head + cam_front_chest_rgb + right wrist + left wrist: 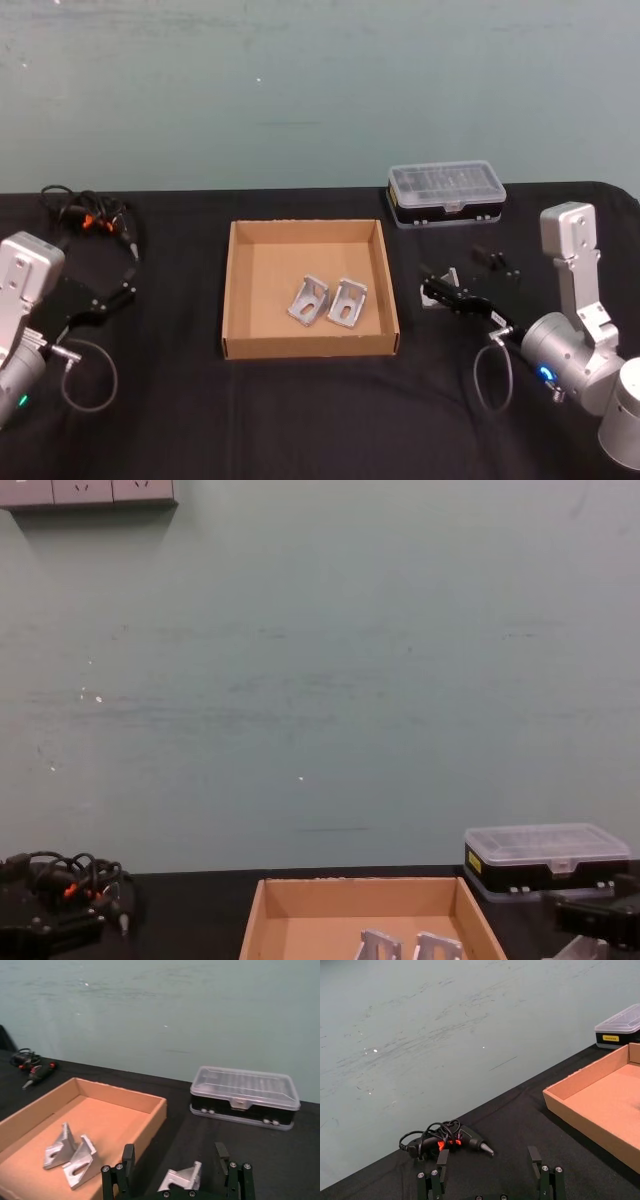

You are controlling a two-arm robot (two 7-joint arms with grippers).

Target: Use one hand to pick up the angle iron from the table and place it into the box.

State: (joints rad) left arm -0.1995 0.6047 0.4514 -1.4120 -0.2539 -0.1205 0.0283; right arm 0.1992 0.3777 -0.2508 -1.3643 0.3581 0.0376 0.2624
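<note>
The tan cardboard box [268, 268] sits mid-table with two silver angle irons [309, 300] [347, 302] lying inside. A third angle iron [440, 291] rests on the black table [300, 410] just right of the box. My right gripper [446, 294] is open and low over it. In the right wrist view its fingers [129, 1159] stand either side of that angle iron [182, 1178], apart from it. The left gripper [125, 286] is parked at the far left, open [488, 1157] with nothing between its fingers.
A black plastic case with a clear lid [446, 193] stands behind the right gripper. The gripper's black fingers are in front of it. A tangle of black cables with orange bits [88, 215] lies at the back left.
</note>
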